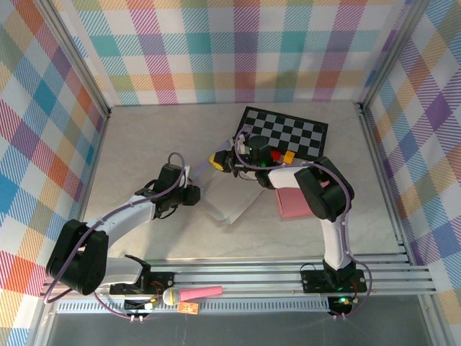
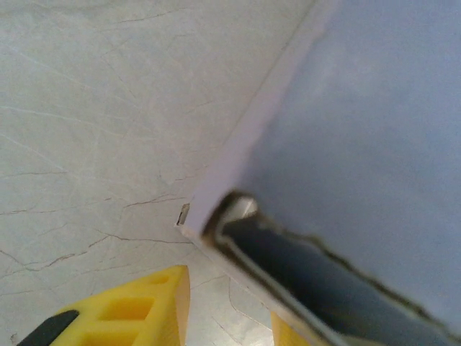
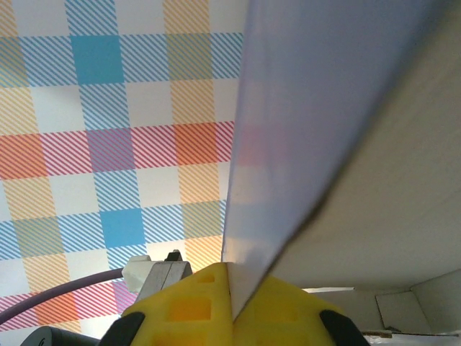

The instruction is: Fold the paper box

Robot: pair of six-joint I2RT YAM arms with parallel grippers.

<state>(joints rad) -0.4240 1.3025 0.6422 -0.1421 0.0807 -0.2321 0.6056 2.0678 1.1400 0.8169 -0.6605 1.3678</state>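
The paper box (image 1: 232, 198) is a white, partly raised sheet in the middle of the table. My right gripper (image 1: 218, 159) reaches in from the right and is shut on the box's upper flap. In the right wrist view the thin flap (image 3: 302, 108) rises from between the pressed yellow fingertips (image 3: 232, 277). My left gripper (image 1: 193, 189) is at the box's left edge. In the left wrist view it (image 2: 230, 303) stands open around a corner of the box (image 2: 360, 130). Table shows between the left finger (image 2: 137, 310) and the box edge.
A black-and-white checkerboard mat (image 1: 284, 133) lies at the back right, with small red (image 1: 274, 154) and yellow (image 1: 288, 156) blocks at its near edge. A pink flat piece (image 1: 291, 204) lies right of the box. Plaid walls enclose the table.
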